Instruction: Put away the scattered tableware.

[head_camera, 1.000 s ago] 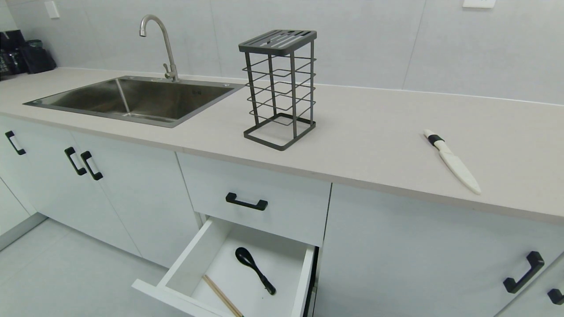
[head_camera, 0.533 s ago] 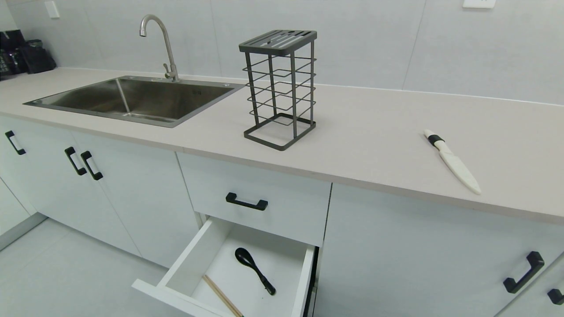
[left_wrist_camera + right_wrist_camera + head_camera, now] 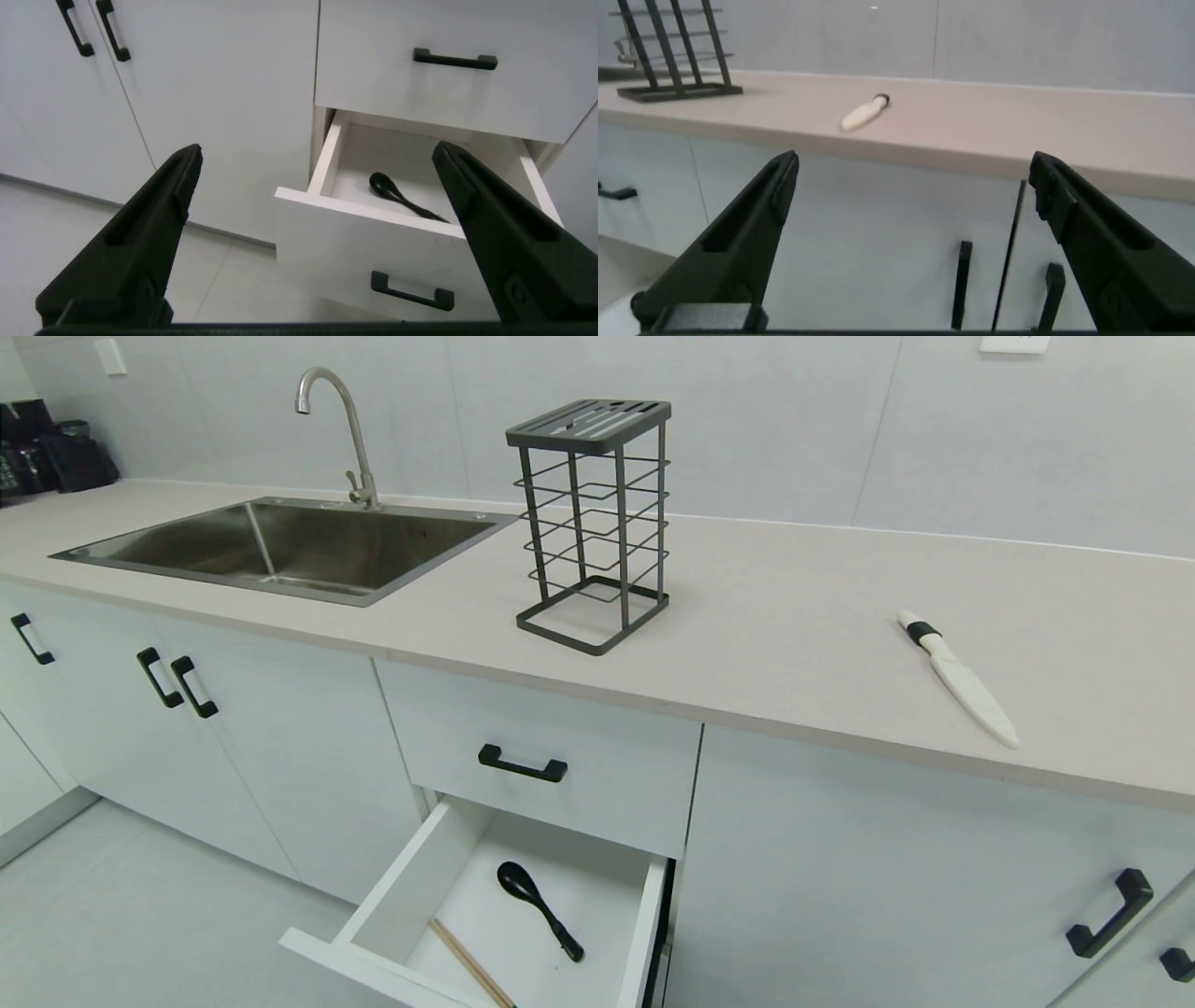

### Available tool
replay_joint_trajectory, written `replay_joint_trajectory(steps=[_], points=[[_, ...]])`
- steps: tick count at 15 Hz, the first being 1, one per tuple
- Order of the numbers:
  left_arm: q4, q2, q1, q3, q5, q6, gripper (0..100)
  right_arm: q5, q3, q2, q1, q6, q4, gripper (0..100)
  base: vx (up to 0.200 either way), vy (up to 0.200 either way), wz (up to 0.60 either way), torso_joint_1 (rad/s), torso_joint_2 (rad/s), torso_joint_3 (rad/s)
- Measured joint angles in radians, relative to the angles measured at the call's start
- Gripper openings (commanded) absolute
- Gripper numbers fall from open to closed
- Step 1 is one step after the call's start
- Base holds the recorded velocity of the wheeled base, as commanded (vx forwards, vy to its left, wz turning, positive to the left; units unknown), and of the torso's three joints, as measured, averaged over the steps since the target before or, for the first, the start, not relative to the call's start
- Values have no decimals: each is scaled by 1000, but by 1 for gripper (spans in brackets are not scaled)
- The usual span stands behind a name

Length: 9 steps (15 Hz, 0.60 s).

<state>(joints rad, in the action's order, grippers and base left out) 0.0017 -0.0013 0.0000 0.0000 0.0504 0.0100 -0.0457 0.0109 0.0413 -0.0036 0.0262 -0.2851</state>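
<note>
White knife (image 3: 960,681) lies diagonally on the counter (image 3: 794,616) (tip toward front edge).

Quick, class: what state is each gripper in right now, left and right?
Left gripper: open, holding nothing.
Right gripper: open, holding nothing.

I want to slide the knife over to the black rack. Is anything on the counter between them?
No. In the head view, the counter between the rack and the knife is bare.
</note>
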Motion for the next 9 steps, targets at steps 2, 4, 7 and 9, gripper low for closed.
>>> replay_joint_trajectory(steps=[2,4,7,9], points=[[0,0,0,0,1,-2,100,-44,-8,-23,1,1,74,100,0,0,0,0,0,0],[-1,0,0,0,2,-5,100,-65,-10,-32,2,48,259,100,0,0,0,0,0,0],[-1,0,-2,0,3,-6,100,-35,-10,-37,2,23,280,100,0,0,0,0,0,0],[-2,0,-1,0,3,-5,100,5,-10,-37,2,-45,287,100,0,0,0,0,0,0]])
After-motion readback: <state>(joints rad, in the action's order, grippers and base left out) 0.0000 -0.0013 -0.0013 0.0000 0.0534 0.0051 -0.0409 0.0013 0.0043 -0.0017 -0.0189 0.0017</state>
